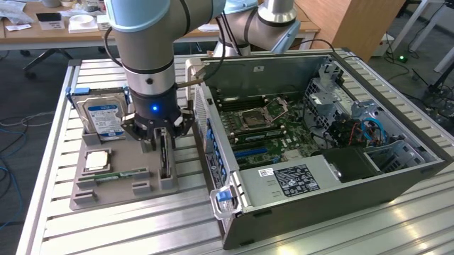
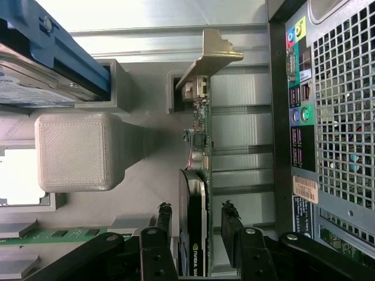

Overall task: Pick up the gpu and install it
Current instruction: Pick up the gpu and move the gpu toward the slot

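The gpu (image 1: 165,159) stands upright on its long edge, slotted into the grey holder (image 1: 131,159) at the exterior view's left of the computer case (image 1: 319,212), near the case's rear panel. Edge-on it is thin: a green board with a black cooler on one face. Its bent silver bracket (image 2: 211,55) sits at the far end.

An open computer case (image 1: 305,218) lies on the slatted metal worktop (image 1: 127,234), its motherboard (image 1: 262,127) exposed. Just beside the case, on the exterior view's left, a grey holder tray (image 1: 124,154) carries an upright hard drive (image 1: 101,118), a square processor (image 1: 97,160) and a narrow memory stick (image 1: 120,175).
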